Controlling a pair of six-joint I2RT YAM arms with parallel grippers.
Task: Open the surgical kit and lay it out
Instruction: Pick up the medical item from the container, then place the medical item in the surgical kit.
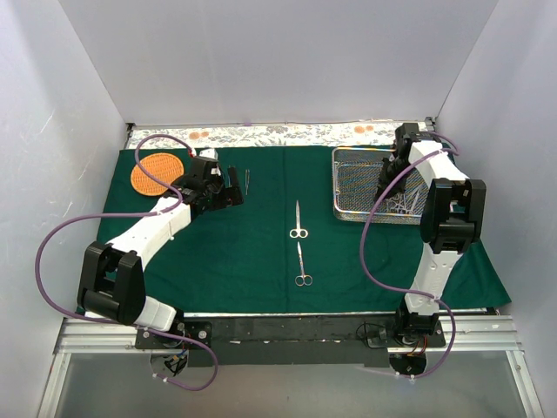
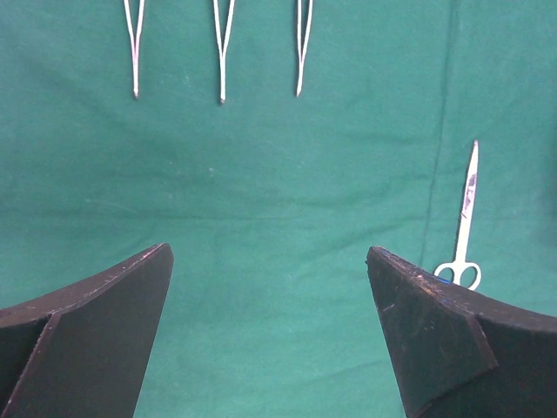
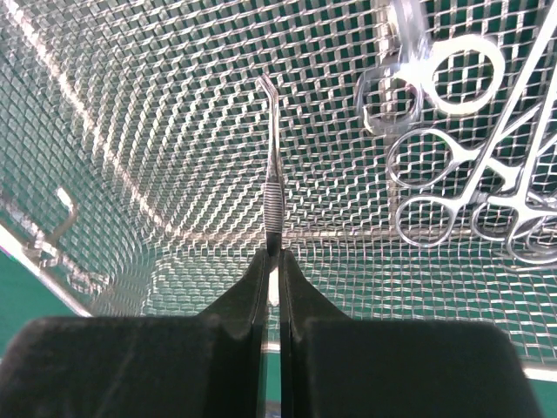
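The dark green cloth (image 1: 226, 252) lies spread flat over the table. The wire-mesh tray (image 1: 346, 155) stands on it at the back right. My right gripper (image 1: 387, 187) is inside the tray, shut on a slim steel forceps with a bent tip (image 3: 272, 174), held just above the mesh (image 3: 130, 131). Several ring-handled instruments (image 3: 452, 174) lie in the tray to its right. My left gripper (image 1: 233, 187) is open and empty over the cloth (image 2: 261, 174) at the back left. Three tweezers (image 2: 223, 52) lie in a row ahead of it. Two scissors (image 1: 298, 222) (image 1: 302, 266) lie mid-cloth.
A round woven orange mat (image 1: 157, 172) sits at the back left, beside the left arm. A patterned strip (image 1: 278, 133) runs along the back wall. White walls close in the left, right and back. One pair of scissors (image 2: 464, 218) lies right of the left fingers.
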